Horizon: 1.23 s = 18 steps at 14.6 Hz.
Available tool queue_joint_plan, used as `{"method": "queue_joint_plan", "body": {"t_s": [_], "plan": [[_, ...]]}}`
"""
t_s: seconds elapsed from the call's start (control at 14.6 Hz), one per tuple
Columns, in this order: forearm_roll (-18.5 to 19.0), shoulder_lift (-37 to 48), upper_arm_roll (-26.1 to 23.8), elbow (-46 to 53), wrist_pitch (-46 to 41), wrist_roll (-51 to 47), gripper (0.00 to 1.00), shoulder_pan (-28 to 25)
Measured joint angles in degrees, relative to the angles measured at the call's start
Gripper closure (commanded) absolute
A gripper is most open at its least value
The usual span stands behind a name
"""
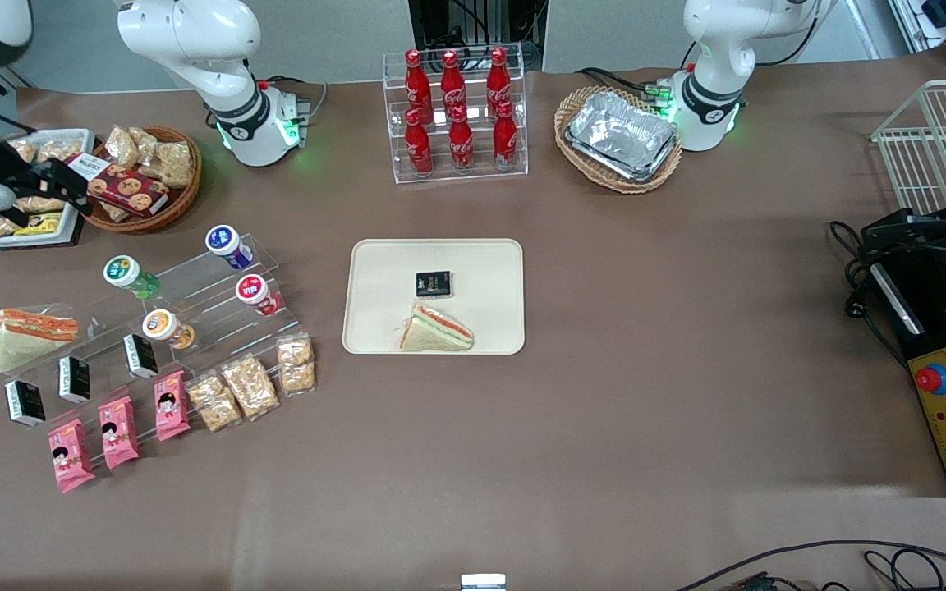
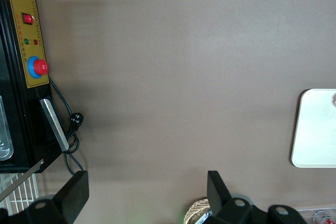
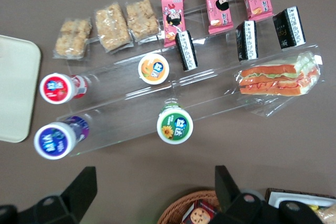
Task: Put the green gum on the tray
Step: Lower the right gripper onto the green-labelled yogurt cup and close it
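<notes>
- Green gum (image 1: 131, 277) sits on the top step of a clear acrylic stand (image 1: 194, 304), near the working arm's end of the desk, with its white lid facing up and toward the front camera.
- Gripper (image 1: 46, 185) hangs high above the snack baskets at that same end, farther from the front camera than the gum. Its fingers (image 3: 79, 190) are spread wide and hold nothing.
- Key relation: in the right wrist view the gum (image 3: 175, 124) lies just ahead of the open jaws and roughly between their lines. The bottle's long axis leans back across the step, so the grasp probably has to come across the body under the lid.
- Neighbours: orange bottle (image 3: 153, 69) one step down, blue-purple bottle (image 3: 55, 139) on the same step, well apart.
- Tray (image 1: 433, 296) lies mid-desk and already carries a sandwich (image 1: 436, 330) and a small black packet (image 1: 433, 284); the corner nearest the stand is bare.
- The front view shows the gripper's height and the whole tray. The wrist view shows only a tray corner (image 3: 18, 95) but gives the lid-to-jaw alignment.
</notes>
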State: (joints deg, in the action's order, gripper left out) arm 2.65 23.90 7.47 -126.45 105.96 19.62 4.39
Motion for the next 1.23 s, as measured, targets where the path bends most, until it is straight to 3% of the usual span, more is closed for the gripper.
{"method": "queue_joint_plan", "body": {"t_s": [0.55, 1.23], "plan": [[0.31, 0.23, 2.02, -12.87, 15.02, 0.05, 0.0, 0.03], [0.32, -3.96, 4.55, -17.72, 25.48, 0.05, 0.0, 0.06]]}}
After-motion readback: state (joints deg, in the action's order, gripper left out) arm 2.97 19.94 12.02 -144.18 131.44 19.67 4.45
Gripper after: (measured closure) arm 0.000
